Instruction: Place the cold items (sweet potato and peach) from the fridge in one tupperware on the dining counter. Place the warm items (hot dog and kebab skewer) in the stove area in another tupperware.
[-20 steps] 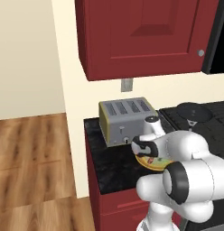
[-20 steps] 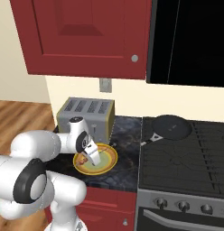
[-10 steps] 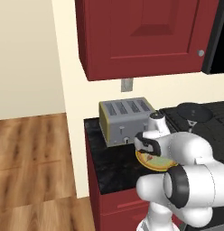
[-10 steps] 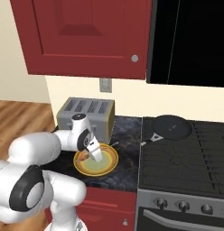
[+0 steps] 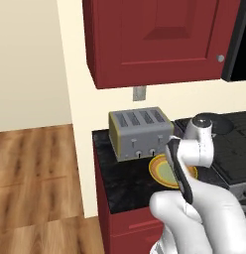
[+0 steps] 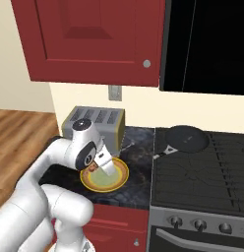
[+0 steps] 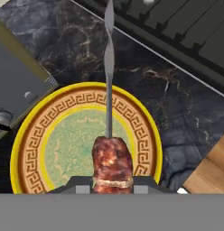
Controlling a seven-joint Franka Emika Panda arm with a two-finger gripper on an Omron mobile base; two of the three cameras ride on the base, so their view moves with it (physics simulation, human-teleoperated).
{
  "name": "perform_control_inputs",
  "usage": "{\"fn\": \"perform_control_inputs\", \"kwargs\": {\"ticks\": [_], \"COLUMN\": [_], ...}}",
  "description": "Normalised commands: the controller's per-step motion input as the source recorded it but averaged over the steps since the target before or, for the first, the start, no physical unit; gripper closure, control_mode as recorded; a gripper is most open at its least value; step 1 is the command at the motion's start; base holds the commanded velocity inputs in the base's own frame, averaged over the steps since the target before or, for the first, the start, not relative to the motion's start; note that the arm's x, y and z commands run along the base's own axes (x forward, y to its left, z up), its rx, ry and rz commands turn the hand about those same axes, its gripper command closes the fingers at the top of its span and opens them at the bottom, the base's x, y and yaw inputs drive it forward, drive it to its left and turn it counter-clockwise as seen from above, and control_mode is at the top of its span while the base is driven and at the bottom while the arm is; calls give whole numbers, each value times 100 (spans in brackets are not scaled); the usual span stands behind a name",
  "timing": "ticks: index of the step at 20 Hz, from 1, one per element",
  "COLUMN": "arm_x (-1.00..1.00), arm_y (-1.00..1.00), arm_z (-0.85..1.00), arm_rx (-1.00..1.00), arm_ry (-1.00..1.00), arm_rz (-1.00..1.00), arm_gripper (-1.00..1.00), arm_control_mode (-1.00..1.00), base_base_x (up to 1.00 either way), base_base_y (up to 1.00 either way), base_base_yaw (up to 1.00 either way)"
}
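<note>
The arm reached down over the yellow plate (image 7: 28, 135) beside the toaster (image 5: 140, 133). Its end effector (image 7: 112, 182) was clamped on the kebab skewer (image 7: 111, 162) above that plate.

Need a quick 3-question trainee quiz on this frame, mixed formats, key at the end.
1. True or false: the gripper has its jaws shut on the kebab skewer.
2. The plate sits on: A) the stove, B) the counter, C) the floor.
3. Fill in: the appliance beside the plate, against the wall, is a ____.

Key: 1 true. 2 B. 3 toaster.
</note>
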Motion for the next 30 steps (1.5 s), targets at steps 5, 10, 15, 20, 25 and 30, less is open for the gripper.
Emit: {"fn": "perform_control_inputs", "kwargs": {"ticks": [5,10,15,20,25,30], "arm_x": [-52,-56,-69,0,0,0], "arm_y": [-7,0,-2,0,0,0], "arm_z": [100,100,91,0,0,0], "arm_rx": [-10,-26,-25,0,0,0], "arm_ry": [-5,0,0,0,0,0], "arm_rz": [1,9,19,0,0,0], "arm_gripper": [100,100,100,100,100,100], "arm_control_mode": [-100,-100,-100,100,100,100], "base_base_x": [0,0,0,-79,-90,-55], "base_base_y": [0,0,0,0,15,20], "base_base_yaw": [0,0,0,54,71,100]}}
